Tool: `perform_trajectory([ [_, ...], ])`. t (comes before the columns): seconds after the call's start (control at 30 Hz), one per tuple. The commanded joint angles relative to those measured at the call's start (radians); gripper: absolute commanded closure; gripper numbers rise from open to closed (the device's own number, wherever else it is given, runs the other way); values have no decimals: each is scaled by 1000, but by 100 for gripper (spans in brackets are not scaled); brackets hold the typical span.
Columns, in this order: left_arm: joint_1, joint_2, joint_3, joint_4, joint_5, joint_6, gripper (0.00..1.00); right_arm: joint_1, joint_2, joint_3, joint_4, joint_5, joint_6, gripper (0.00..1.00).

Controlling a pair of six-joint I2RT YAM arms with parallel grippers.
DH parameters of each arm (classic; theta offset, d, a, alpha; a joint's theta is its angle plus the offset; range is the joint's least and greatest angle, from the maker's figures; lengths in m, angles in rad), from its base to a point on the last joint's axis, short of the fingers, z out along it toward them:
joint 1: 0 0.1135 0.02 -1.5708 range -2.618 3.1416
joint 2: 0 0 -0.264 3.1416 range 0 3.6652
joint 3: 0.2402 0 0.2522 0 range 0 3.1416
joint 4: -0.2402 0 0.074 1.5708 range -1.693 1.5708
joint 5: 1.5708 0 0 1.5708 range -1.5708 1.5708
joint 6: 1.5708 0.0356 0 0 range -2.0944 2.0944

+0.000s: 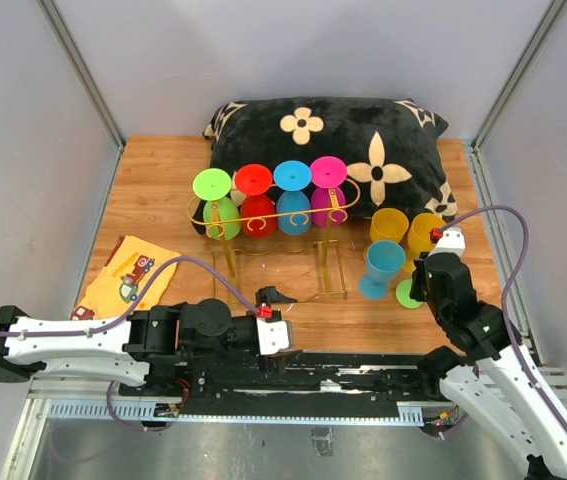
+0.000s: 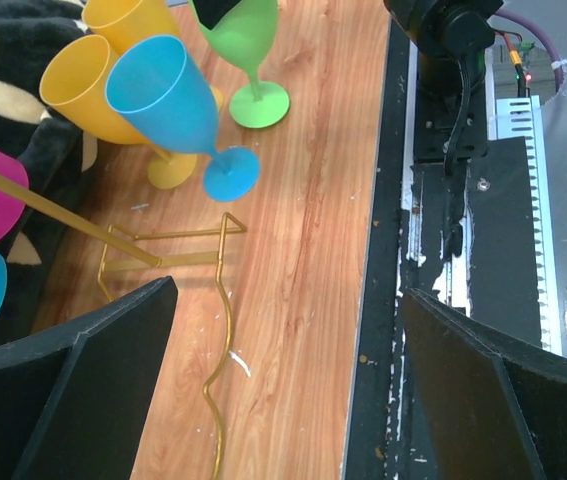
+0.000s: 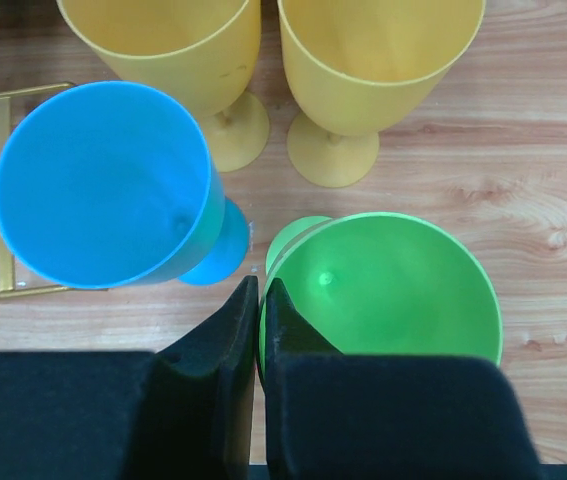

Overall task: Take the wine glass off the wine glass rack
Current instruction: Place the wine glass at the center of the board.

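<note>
The gold wire wine glass rack point(image 1: 331, 270) stands mid-table in front of a pillow. Hanging upside down from its rails are green point(image 1: 221, 215), red point(image 1: 256, 210) and blue point(image 1: 293, 210) wine glasses, and a magenta one point(image 1: 325, 205). My right gripper point(image 1: 423, 283) is to the rack's right. In the right wrist view it point(image 3: 260, 295) is shut on the rim of an upright green wine glass point(image 3: 393, 290), one finger inside the bowl and one outside. Only that glass's foot point(image 1: 408, 293) shows from above. My left gripper point(image 1: 278, 297) is open and empty at the near edge, beside a rack leg point(image 2: 163, 262).
A blue glass point(image 1: 381, 262) and two yellow glasses point(image 1: 388, 227) point(image 1: 425, 232) stand upright close to the held green glass. A black flowered pillow point(image 1: 323, 135) fills the back. A yellow printed cloth point(image 1: 123, 275) lies at the near left. Grey walls enclose the table.
</note>
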Motion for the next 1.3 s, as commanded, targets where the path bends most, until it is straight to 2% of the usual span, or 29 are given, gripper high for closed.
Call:
perform_trajectory([
  [0.0, 4, -16, 33, 13, -12, -6, 0, 9, 35, 18, 23, 83, -43, 94],
  [0.23, 3, -14, 33, 19, -11, -2, 0, 9, 77, 42, 6, 59, -46, 94],
  [0.33, 4, -17, 35, 28, -18, -17, 0, 9, 86, 36, 10, 59, -39, 91],
  [0.47, 3, -20, 38, 96, -159, -146, 0, 7, 87, 24, 29, 59, -36, 89],
  [0.57, 4, -12, 63, 102, -213, -210, 0, 7, 84, 25, 47, 59, -36, 92],
  [0.7, 3, 20, 149, 92, -272, -341, 0, 5, 89, 28, 65, 59, -46, 93],
  [0.9, 3, 122, 352, -36, -252, -429, 0, -2, 110, 30, 72, 59, -49, 92],
  [0.97, 4, 159, 415, -99, -263, -450, 0, -2, 108, 40, 66, 59, -51, 89],
  [1.13, 11, 215, 556, -223, -344, -530, 0, -2, 94, 80, 42, 69, -72, 71],
  [1.27, 128, 182, 627, -246, -278, -585, 0, -2, 89, 138, 2, 74, -82, 66],
])
